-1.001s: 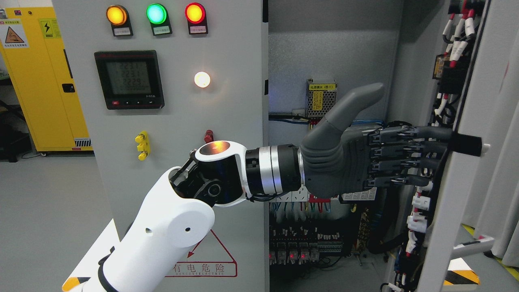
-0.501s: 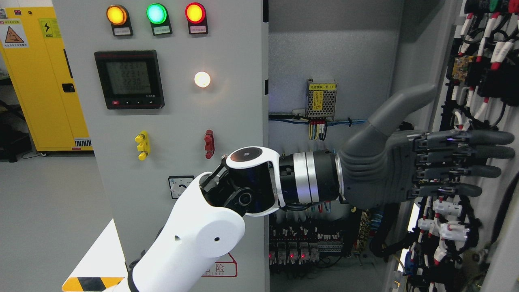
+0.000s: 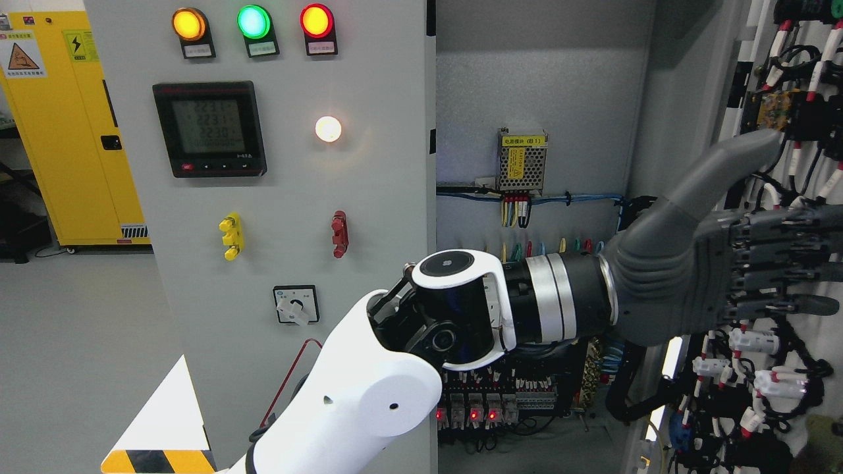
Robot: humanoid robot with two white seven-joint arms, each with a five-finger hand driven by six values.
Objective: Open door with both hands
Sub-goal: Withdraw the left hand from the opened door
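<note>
My left arm comes in from the lower left and reaches across to the right. Its grey hand (image 3: 757,263) has the fingers stretched out flat and the thumb raised, pressed against the inner side of the right cabinet door (image 3: 800,197). That door is swung wide open and its wired back faces me, with black cables and white connectors. The left door (image 3: 276,217) is shut, grey, with three lamps, a meter and switches. The cabinet's inside (image 3: 533,191) shows between the doors. My right hand is out of view.
A yellow cabinet (image 3: 72,131) stands at the far left on the grey floor. Inside the cabinet a small power supply (image 3: 521,159) hangs on the back panel, with rows of breakers (image 3: 490,401) and red lights lower down.
My left hand has moved to the right, pushing the right door further open. The door's edge and black handle have swung out of view, showing more of its wired inner side.
</note>
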